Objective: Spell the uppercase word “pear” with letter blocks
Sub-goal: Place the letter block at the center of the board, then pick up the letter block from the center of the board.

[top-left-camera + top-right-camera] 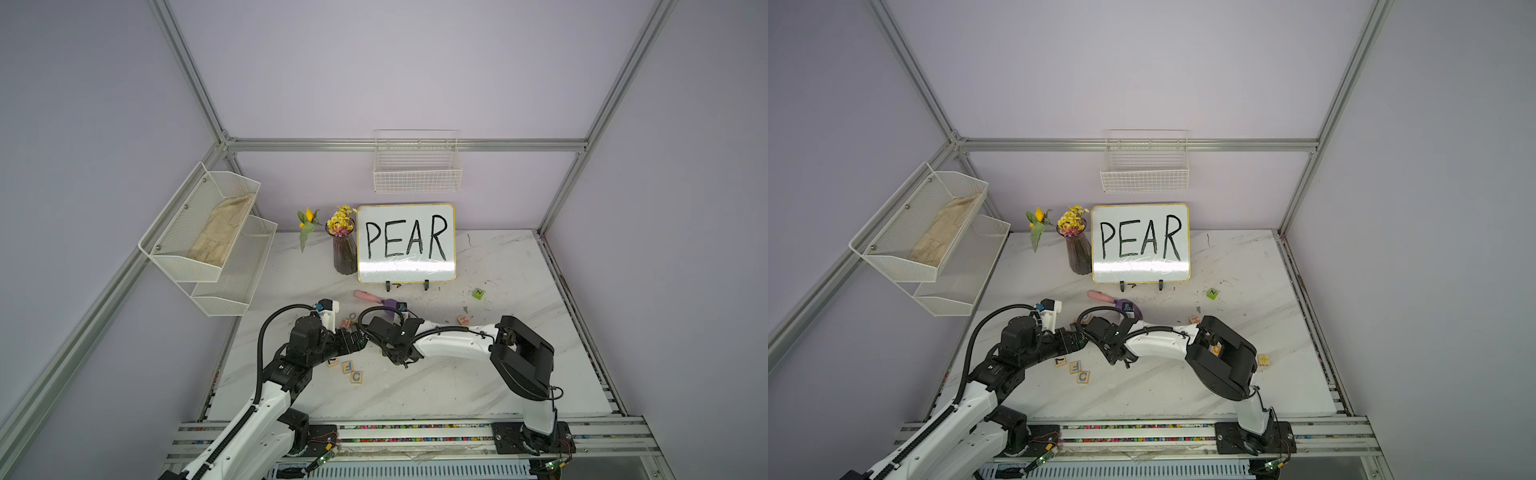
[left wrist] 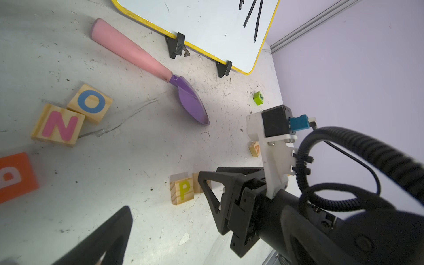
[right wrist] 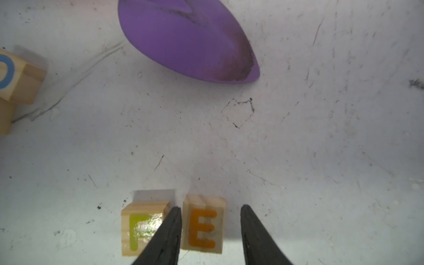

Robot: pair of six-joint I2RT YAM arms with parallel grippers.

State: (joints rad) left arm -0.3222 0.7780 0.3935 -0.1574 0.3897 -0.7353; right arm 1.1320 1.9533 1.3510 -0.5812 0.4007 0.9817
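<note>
Right wrist view first: I am looking down the right gripper (image 3: 211, 206) — its jaws are standing spread, straddling the E block (image 3: 203, 226). One finger (image 3: 169, 229) is sitting in the slot between the E and the P block (image 3: 142, 227), the other is standing clear of the E's far side with bare table (image 3: 298, 149) showing between, so nothing is being pinched. Both blocks are resting flat, side by side, letters up, reading P then E, and the purple bowl of the scoop (image 3: 188, 41) is lying beyond them. Switching to the left wrist view, I am seeing that same pair partly behind the right arm's finger, the A block (image 2: 255, 149) peeking out past the right wrist's camera mount, apart from the pair, and the N block (image 2: 58, 126) and O block (image 2: 90, 103) touching each other off to the side, with the whiteboard (image 2: 206, 23) standing behind. In both top views the right arm is covering the P and E; the left gripper (image 1: 354, 338) is hanging just beside the right wrist — its jaws are wide open.
</note>
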